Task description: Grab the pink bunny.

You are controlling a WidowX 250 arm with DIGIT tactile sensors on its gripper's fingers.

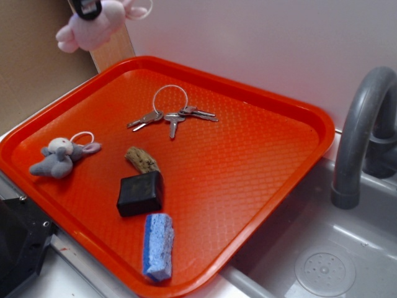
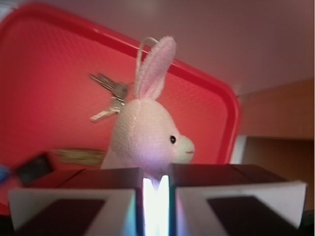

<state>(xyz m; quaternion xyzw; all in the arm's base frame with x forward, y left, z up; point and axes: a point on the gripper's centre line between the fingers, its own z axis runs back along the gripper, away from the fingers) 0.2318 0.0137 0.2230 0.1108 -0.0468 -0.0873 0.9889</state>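
The pink bunny [image 1: 93, 28] hangs in the air at the top left of the exterior view, above the far left corner of the orange tray [image 1: 248, 167]. My gripper [image 1: 87, 7] is shut on it, mostly cut off by the frame's top edge. In the wrist view the pink bunny [image 2: 147, 132] fills the centre, ear and thin loop pointing up, its whitish face turned right. Its body is pinched between the two closed fingers of my gripper [image 2: 156, 184].
On the tray lie a grey-and-white plush animal [image 1: 61, 156], a key ring with keys [image 1: 172, 115], a brown piece [image 1: 142, 159], a black block [image 1: 141, 194] and a blue sponge [image 1: 159, 246]. A grey faucet [image 1: 363, 133] and sink [image 1: 325, 261] stand at the right.
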